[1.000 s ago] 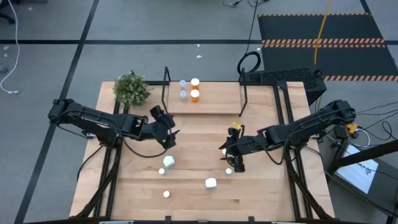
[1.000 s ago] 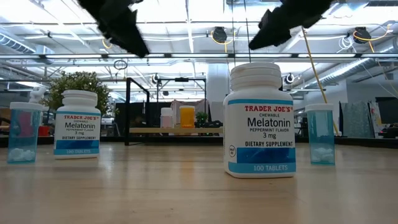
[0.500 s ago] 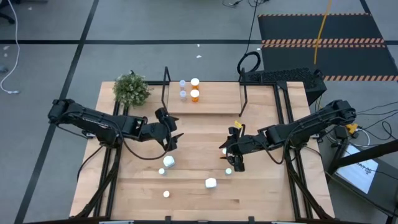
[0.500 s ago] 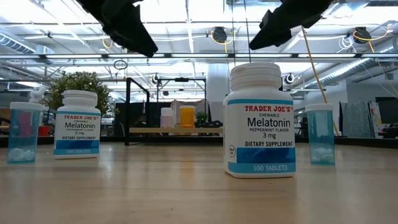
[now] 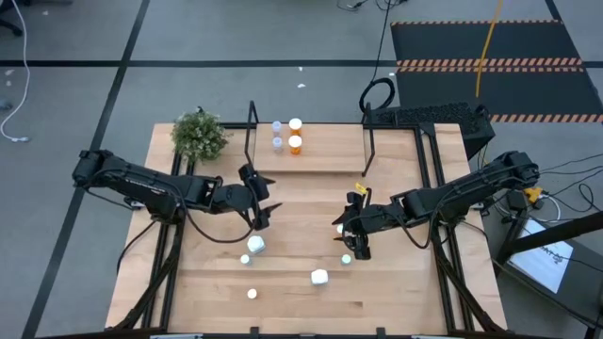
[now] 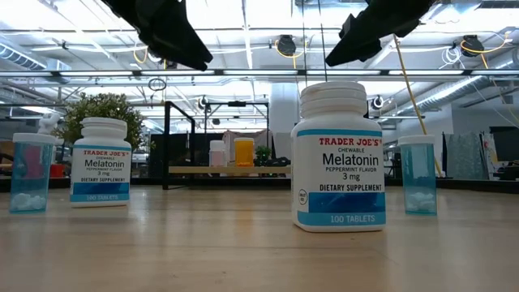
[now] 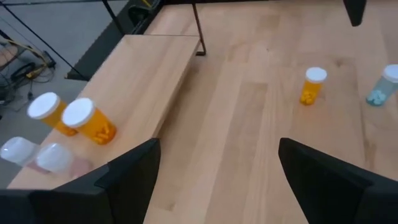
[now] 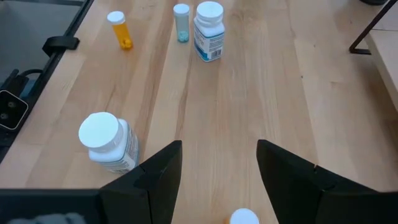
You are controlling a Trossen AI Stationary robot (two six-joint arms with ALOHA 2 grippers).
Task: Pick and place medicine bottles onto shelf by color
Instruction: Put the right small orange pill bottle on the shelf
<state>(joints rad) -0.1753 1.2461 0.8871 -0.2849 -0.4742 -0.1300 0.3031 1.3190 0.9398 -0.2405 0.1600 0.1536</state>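
Observation:
The shelf [image 5: 320,149] stands at the table's far side. At its left end are two orange bottles [image 7: 87,121] and two clear ones [image 7: 55,158]. On the table stand two white bottles [image 6: 340,154] [image 6: 101,162], two pale blue ones [image 6: 418,174] [image 6: 32,172] and two small orange ones [image 7: 313,85] [image 8: 120,28]. My left gripper [image 5: 264,209] hovers open above the table's middle, near the shelf's left end. My right gripper [image 5: 345,234] hovers open right of centre, with an orange bottle [image 5: 340,229] and a blue bottle [image 5: 346,259] close by.
A potted plant [image 5: 200,135] sits at the table's far left corner. Black frame uprights [image 5: 252,127] [image 5: 367,141] stand at the shelf's ends. Bare wood lies between the two grippers and on the shelf's right part [image 5: 339,146].
My left gripper has moved a little toward the table's right and near side, staying open. The bottles have not moved.

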